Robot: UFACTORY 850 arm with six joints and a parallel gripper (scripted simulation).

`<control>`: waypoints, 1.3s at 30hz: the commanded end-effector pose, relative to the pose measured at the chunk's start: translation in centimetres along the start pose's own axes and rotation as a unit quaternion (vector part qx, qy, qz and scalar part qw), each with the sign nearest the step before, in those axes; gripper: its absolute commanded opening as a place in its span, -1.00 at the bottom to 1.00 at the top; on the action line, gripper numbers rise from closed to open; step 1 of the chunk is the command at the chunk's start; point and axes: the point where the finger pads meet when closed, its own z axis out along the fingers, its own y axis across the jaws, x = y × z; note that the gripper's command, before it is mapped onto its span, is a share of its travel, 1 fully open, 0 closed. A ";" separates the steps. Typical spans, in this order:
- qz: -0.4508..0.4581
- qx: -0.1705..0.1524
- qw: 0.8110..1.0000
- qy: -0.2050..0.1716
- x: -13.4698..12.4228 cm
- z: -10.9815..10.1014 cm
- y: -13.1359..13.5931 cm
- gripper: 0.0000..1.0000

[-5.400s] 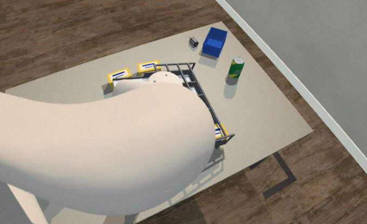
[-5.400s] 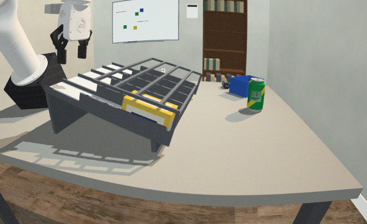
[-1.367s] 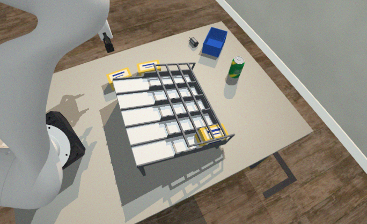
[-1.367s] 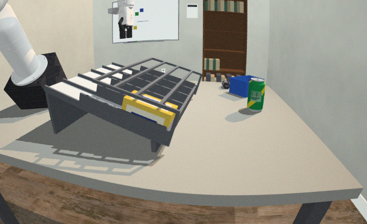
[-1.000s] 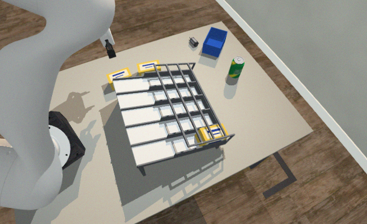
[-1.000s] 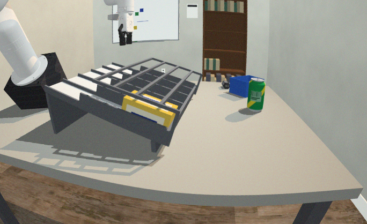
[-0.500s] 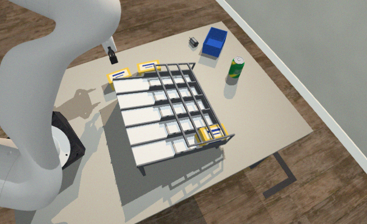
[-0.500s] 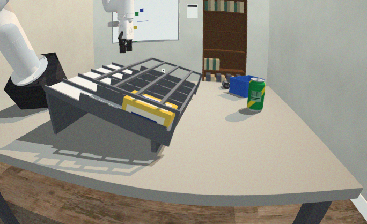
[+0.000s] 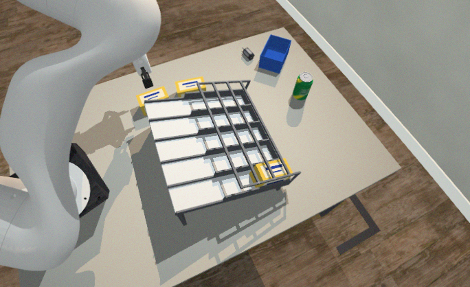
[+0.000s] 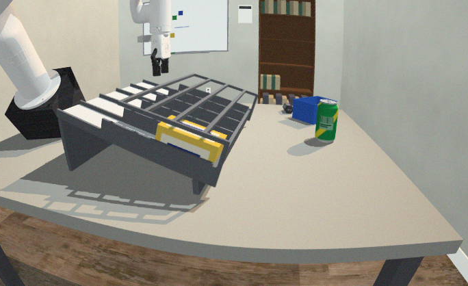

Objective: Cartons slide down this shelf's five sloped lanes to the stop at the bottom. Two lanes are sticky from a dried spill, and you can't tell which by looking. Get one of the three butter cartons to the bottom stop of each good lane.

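Note:
A grey shelf [image 9: 214, 142] with five sloped lanes stands in the middle of the table; it also shows in the exterior view [image 10: 157, 120]. One yellow butter carton [image 9: 268, 172] rests against the bottom stop of the nearest lane [image 10: 189, 141]. Two more butter cartons lie flat on the table beyond the shelf's far side, one at the left [image 9: 152, 96] and one to its right [image 9: 189, 85]. My gripper [image 9: 146, 79] [image 10: 159, 69] is open and empty, hanging above the left carton, well above the shelf's high end.
A blue bin [image 9: 275, 53] stands at the far right corner with a small dark object [image 9: 247, 53] beside it. A green can [image 9: 302, 86] stands upright to the right of the shelf. The black robot base [image 9: 86, 180] sits left of the shelf.

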 end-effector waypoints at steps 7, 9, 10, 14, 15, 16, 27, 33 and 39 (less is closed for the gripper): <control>0.000 -0.001 1.000 -0.001 -0.1 1.9 0.1 0.80; 0.000 -0.001 1.000 -0.001 -0.1 2.7 0.1 0.80; 0.000 -0.001 1.000 -0.001 -0.1 3.1 0.1 0.80; 0.000 -0.001 1.000 -0.001 -0.1 4.7 0.1 0.80; 0.000 -0.001 1.000 -0.001 -0.1 5.1 0.1 0.80; 0.000 -0.001 1.000 -0.001 -0.1 5.5 0.1 0.80; 0.000 -0.001 1.000 0.000 -0.1 7.1 0.0 0.80; 0.000 -0.001 1.000 0.000 -0.2 9.5 0.0 0.80; 0.000 0.000 1.000 0.001 -0.1 8.3 0.0 0.80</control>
